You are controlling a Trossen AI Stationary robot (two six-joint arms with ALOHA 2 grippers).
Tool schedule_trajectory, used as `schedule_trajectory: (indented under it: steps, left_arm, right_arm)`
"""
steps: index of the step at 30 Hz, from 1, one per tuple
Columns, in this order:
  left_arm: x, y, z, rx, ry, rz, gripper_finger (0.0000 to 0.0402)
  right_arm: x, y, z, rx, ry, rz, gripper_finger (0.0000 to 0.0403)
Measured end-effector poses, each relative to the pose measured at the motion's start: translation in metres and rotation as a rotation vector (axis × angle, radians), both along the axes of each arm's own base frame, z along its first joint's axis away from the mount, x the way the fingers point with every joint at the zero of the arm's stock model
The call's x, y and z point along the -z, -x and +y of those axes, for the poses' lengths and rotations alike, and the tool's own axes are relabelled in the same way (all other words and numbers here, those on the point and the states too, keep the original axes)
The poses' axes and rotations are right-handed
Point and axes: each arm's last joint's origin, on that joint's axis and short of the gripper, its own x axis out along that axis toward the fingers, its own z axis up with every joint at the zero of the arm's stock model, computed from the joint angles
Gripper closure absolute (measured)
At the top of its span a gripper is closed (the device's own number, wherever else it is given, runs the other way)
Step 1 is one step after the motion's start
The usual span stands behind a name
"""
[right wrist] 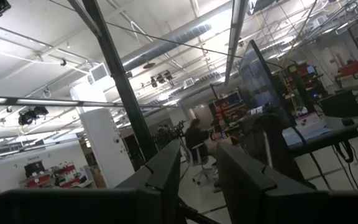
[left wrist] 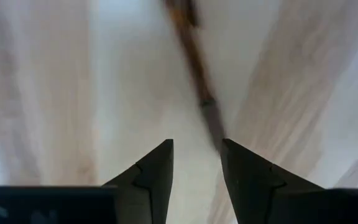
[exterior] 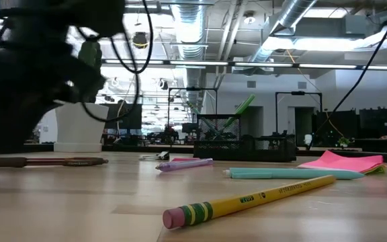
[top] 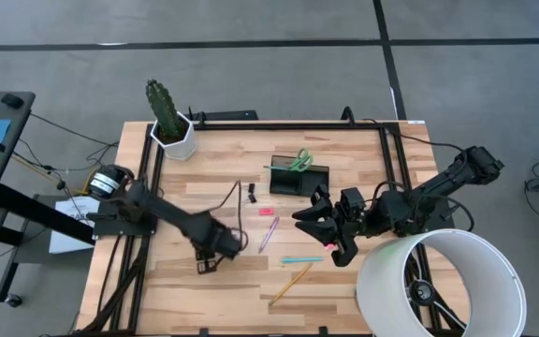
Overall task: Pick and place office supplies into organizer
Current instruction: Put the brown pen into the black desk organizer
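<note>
My left gripper (top: 221, 245) (left wrist: 196, 155) is open and points down at the wooden table, low over one end of a dark pen (top: 240, 211) (left wrist: 197, 81). That end lies between its fingers, close to one of them. My right gripper (top: 324, 229) (right wrist: 199, 165) hangs open in the air near the table's middle, pointing out into the room and holding nothing. The black mesh organizer (top: 299, 178) (exterior: 237, 138) stands behind it with the green-handled scissors (top: 299, 161) (exterior: 242, 105) upright inside. My left gripper comes from above with its fingers on either side of the dark pen's end (left wrist: 215, 127). The end lies right beside one finger (left wrist: 235, 165). I cannot tell whether that finger touches it. The pen lies flat on the table.
A purple pen (top: 269, 234), a teal pen (top: 302, 259), a yellow pencil (top: 291, 284) and a pink sticky pad (exterior: 345, 161) lie loose mid-table. A black binder clip (top: 252, 194) lies beside a pink eraser. A potted cactus (top: 168, 117) stands far left and a large white lampshade (top: 443, 281) near right.
</note>
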Motion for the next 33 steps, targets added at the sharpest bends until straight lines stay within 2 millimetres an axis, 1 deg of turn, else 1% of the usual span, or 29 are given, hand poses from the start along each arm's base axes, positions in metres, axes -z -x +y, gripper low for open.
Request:
schedule_trajectory:
  steps: [3,6,9,13,16,21,23,27,30,33]
  left_arm:
    - [0.009,0.007,-0.009,-0.004,-0.03,-0.031,0.0276]
    - [0.017,0.009,-0.015,-0.031,-0.019,-0.095,0.0276]
    - [0.02,0.011,-0.016,-0.062,-0.022,-0.112,0.0276]
    - [0.026,0.016,-0.014,-0.048,-0.028,-0.115,0.0281]
    - [0.032,0.019,-0.012,-0.037,0.016,-0.118,0.0305]
    - [0.03,0.015,-0.012,-0.01,0.031,-0.126,0.0381]
    - [0.026,0.01,-0.012,-0.013,0.023,-0.11,0.0386]
    - [0.007,-0.003,-0.013,0.05,-0.003,-0.09,0.0381]
    - [-0.021,-0.015,-0.012,0.109,-0.061,-0.118,0.039]
    - [-0.051,-0.022,-0.008,0.2,-0.195,-0.111,0.0392]
  right_arm:
    - [0.0,0.0,0.0,0.0,0.0,0.0,0.0305]
    - [0.0,0.0,0.0,0.002,0.0,0.0,0.0305]
    - [0.0,0.0,-0.001,0.002,0.0,0.001,0.0305]
    - [0.0,0.0,0.0,0.002,0.001,0.002,0.0305]
    - [0.0,0.0,0.0,0.002,0.001,0.002,0.0305]
    - [0.0,0.0,0.0,0.002,0.001,0.003,0.0305]
    - [0.0,0.0,0.0,0.001,0.001,0.003,0.0305]
    - [0.0,0.0,0.0,0.001,0.0,0.001,0.0305]
    - [0.0,0.0,0.0,-0.001,-0.001,-0.001,0.0305]
    - [0.0,0.0,0.0,-0.012,-0.021,0.001,0.0305]
